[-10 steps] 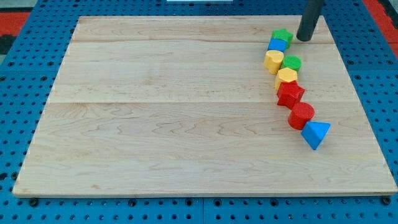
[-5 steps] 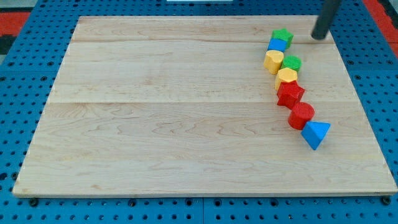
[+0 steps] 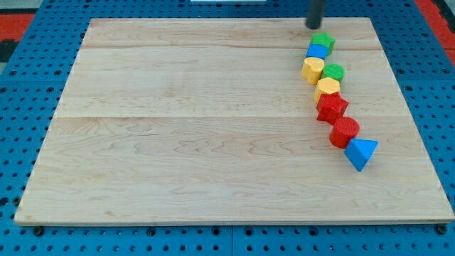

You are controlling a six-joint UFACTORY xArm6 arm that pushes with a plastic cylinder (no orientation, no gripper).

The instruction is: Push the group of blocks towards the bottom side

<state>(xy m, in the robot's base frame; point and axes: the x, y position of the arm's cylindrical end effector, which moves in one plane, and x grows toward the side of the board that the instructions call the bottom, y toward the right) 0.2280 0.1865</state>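
Observation:
Several blocks lie in a curved chain at the view's right. From top to bottom: a green star (image 3: 323, 40), a blue block (image 3: 317, 51), a yellow block (image 3: 313, 70), a green block (image 3: 333, 72), a yellow block (image 3: 327, 89), a red star (image 3: 331, 108), a red cylinder (image 3: 345, 131) and a blue triangle (image 3: 361, 153). My tip (image 3: 313, 27) stands at the board's top edge, just above and slightly left of the green star, not touching it.
The wooden board (image 3: 199, 128) lies on a blue pegboard table (image 3: 21, 142). Red patches show at the view's top corners (image 3: 14, 18).
My tip moved from right of the green star further right, then swung left along the top edge to above the star. The blocks have not moved.

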